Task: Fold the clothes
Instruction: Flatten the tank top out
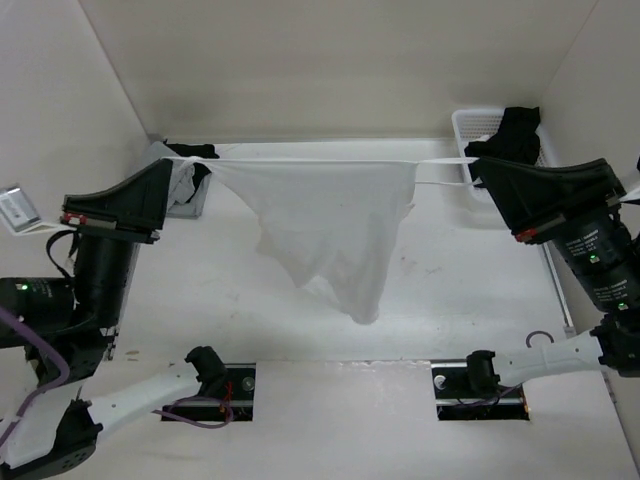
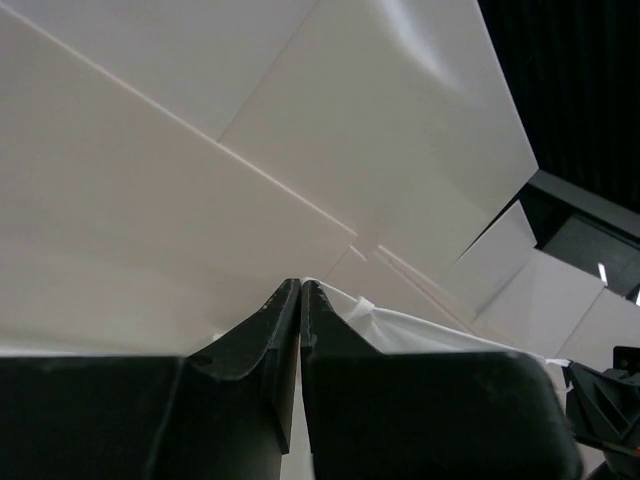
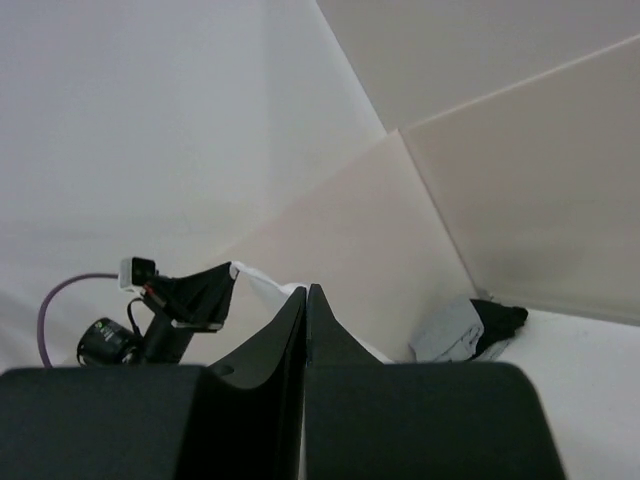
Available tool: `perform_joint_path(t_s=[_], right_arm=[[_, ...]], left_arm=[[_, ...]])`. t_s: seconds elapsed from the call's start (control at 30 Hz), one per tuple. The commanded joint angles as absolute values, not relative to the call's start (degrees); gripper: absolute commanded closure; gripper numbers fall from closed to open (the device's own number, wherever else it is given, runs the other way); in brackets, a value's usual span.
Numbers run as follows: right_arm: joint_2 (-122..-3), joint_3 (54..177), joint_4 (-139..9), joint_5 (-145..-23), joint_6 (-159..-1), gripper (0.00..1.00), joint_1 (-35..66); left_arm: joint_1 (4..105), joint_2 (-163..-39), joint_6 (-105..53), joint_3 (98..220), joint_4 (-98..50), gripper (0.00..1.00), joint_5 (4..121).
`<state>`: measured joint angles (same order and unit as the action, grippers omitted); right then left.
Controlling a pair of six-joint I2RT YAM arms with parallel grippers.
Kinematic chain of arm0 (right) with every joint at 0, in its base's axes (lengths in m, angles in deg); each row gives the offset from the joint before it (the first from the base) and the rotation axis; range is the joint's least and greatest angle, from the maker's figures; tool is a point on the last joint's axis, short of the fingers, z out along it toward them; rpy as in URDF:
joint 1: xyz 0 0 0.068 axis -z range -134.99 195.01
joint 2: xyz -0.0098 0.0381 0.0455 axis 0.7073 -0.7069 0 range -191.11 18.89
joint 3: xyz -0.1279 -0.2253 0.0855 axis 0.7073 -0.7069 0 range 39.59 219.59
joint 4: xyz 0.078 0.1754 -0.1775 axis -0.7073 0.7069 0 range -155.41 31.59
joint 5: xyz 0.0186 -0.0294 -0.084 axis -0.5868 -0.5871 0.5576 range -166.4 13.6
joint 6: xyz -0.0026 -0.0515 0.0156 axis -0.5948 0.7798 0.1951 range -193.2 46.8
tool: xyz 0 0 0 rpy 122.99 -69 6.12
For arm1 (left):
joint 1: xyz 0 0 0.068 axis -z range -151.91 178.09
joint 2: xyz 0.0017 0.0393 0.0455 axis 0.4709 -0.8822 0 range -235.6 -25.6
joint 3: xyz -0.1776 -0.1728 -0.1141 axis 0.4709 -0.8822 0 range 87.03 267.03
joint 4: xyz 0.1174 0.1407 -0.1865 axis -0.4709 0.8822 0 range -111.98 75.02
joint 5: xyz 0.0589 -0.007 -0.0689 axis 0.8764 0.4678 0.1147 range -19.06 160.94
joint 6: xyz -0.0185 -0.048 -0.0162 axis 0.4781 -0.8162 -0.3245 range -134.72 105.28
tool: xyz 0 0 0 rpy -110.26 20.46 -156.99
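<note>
Left claw (image 1: 168, 164), right claw (image 1: 477, 168) hold garment (image 1: 322, 215) taut between.

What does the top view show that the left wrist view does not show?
Only the top view: the whole white garment hanging stretched between the left gripper and the right gripper, and a basket with a black garment in it. Only the left wrist view: the left fingers pressed together, seen up close. Both: the left gripper pinching an edge of the white garment.
</note>
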<state>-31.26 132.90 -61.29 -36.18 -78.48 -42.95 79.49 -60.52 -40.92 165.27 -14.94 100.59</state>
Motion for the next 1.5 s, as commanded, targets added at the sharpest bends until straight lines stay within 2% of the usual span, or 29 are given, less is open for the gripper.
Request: perform_joint_path(t_s=[0.0,0.17,0.33,0.47,0.57,0.63,0.77,0.9,0.97,1.0,1.07,1.13,1.17,1.23,1.27,1.3,1.4,1.47], right_arm=[[-35.6,135.4,-65.1,-27.8,-67.6,1.00,-48.1],[-35.5,129.8,-67.8,-24.8,-66.8,1.00,-47.3],[-32.4,115.8,-63.1,-28.6,-80.6,0.99,-39.1],[-33.0,107.4,-58.1,-44.1,-94.8,0.99,-20.3],[-39.8,105.8,-59.9,-62.3,-100.4,0.99,-1.7],[-47.2,106.8,-62.9,-70.1,-102.4,0.99,7.0],[-63.6,115.0,-64.7,-75.7,-103.9,0.98,17.6],[-80.2,131.1,-59.8,-79.6,-105.0,0.98,23.7],[-88.6,141.6,-54.8,-79.7,-105.6,0.98,25.6],[-92.1,146.2,-53.0,-79.7,-105.7,0.94,26.2],[-96.5,151.9,-50.6,-79.1,-106.1,0.79,27.0],[-96.0,150.9,-50.8,-78.1,-106.2,0.65,27.1],[-94.3,148.0,-52.2,-77.3,-105.9,0.61,26.9],[-89.4,139.1,-56.9,-76.5,-106.2,0.58,26.9],[-86.3,133.7,-60.1,-76.5,-106.2,0.60,26.3],[-83.4,128.0,-63.1,-76.2,-106.8,0.66,25.3],[-75.5,113.0,-70.0,-76.1,-109.4,0.92,22.5],[-70.1,103.0,-74.5,-76.0,-111.7,0.99,20.2]], left_arm=[[77.9,-62.1,-37.4,167.9,-16.0,0.98,101.8],[75.8,-61.3,-39.9,163.0,-16.0,0.98,100.8],[76.7,-59.7,-44.8,148.3,-16.0,0.97,103.1],[74.5,-64.2,-48.4,138.3,-17.3,0.97,107.0],[65.1,-75.3,-47.9,137.2,-23.8,0.97,103.9],[58.6,-83.4,-49.1,138.2,-28.3,0.97,98.5],[47.0,-105.8,-52.7,148.2,-34.3,0.96,87.1],[42.2,-123.0,-52.1,164.4,-30.9,0.96,82.5],[40.7,-130.2,-51.6,173.0,-27.5,0.92,79.0],[40.1,-133.1,-51.1,176.6,-26.0,0.87,77.7],[39.5,-135.2,-50.8,179.4,-23.8,0.70,77.4],[39.5,-132.2,-50.6,175.4,-24.5,0.59,78.6],[40.0,-129.6,-50.3,171.3,-26.1,0.59,79.4],[42.2,-123.5,-51.1,160.3,-30.3,0.64,81.4],[43.9,-120.4,-51.7,154.2,-32.6,0.68,82.8],[45.3,-118.1,-52.3,149.6,-34.2,0.73,84.1],[51.4,-111.3,-53.0,134.8,-36.9,0.86,89.6],[54.5,-107.5,-51.8,128.5,-35.7,0.91,92.0]])
